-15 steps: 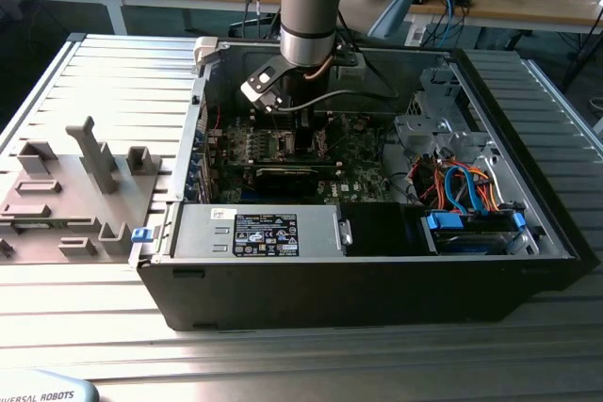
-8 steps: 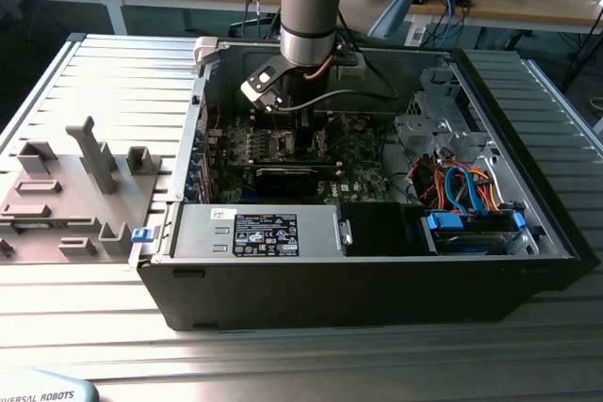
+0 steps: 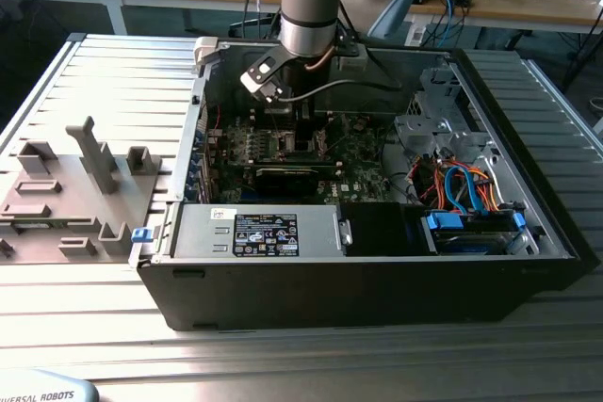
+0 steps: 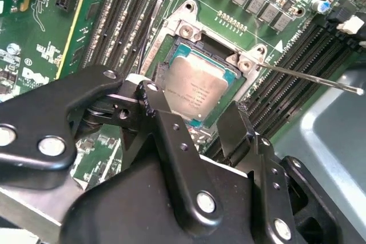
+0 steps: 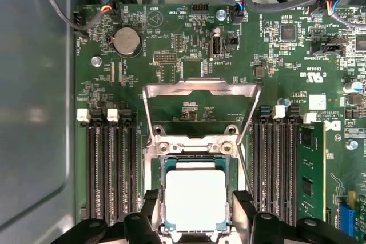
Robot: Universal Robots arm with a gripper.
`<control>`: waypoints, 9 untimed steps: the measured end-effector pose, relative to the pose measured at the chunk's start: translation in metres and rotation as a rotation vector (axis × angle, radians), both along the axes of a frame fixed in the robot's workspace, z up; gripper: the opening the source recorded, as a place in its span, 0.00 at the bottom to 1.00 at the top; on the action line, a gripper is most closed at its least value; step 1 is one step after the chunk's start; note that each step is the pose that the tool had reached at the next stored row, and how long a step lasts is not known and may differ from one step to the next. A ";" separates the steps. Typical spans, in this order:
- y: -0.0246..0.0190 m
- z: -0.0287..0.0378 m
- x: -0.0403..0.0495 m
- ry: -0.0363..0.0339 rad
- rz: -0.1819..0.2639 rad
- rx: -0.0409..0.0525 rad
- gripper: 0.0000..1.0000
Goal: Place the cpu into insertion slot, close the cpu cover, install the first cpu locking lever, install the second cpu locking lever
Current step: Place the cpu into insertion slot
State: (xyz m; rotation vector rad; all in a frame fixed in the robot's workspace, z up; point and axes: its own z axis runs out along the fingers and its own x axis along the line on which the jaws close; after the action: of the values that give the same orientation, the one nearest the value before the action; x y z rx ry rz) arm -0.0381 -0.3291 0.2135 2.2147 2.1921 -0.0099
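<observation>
Well, cpu (image 5: 195, 199) was down in the insertion slot (image 5: 189, 146), cpu cover (image 5: 200, 88) not yet closed.
Nearest, the gripper (image 4: 191, 104) hung low, fingers (image 5: 150, 204) spread either side of the cpu, apparently not pinching it; it lay flat and square as far as I could see. Beyond, the cpu cover stood flipped up and one locking lever (image 4: 309, 78) was swung out free. My read: placement wants zero side load, so fingers clear of the edges and motion strictly vertical, or it skews.

In the exterior view, an open black computer case (image 3: 358, 284) sits on the ribbed bench (image 3: 122, 63), a grey fixture tray (image 3: 66, 197) at its 9 o'clock.
</observation>
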 end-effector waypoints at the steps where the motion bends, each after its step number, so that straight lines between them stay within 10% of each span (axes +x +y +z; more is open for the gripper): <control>1: 0.0001 0.0007 0.0000 -0.0002 0.000 0.0001 0.60; 9: 0.0000 0.0009 -0.0001 -0.0001 0.000 -0.0002 0.24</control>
State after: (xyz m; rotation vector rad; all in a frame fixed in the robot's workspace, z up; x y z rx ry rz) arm -0.0381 -0.3291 0.2143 2.2145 2.1921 -0.0100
